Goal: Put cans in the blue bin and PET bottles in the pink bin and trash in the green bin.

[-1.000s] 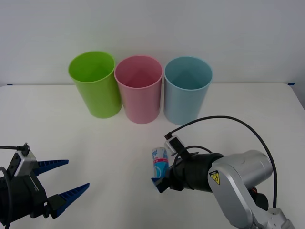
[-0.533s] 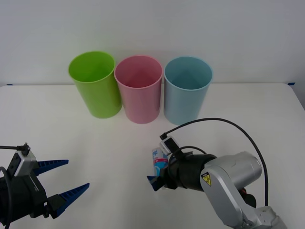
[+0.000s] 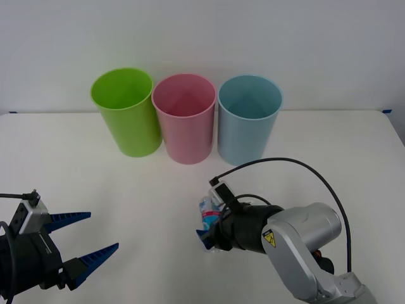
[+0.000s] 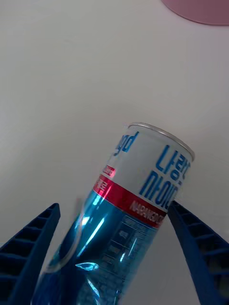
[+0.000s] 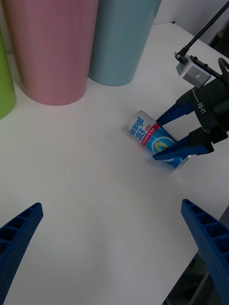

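Note:
The slim can point(image 3: 207, 209) with its light blue and white label and red band lies tilted on the white table, in front of the pink bin point(image 3: 185, 120) and blue bin point(image 3: 248, 120). My right gripper point(image 3: 205, 226) is low over the table with its blue fingers closing around the can's lower half point(image 4: 143, 186). The left wrist view shows the can point(image 5: 147, 135) between those fingers point(image 5: 174, 112). The green bin point(image 3: 126, 114) stands leftmost in the row. At the near left my left gripper point(image 3: 102, 231) hangs open and holds nothing.
The three bins stand upright, touching side by side, along the back of the white table point(image 3: 76, 177) near the wall. A black cable point(image 3: 304, 166) arcs over the right forearm. Bare tabletop lies between the two arms.
The right gripper has slid left and closed in around the can. The can still points nearly straight away. The left arm has not moved.

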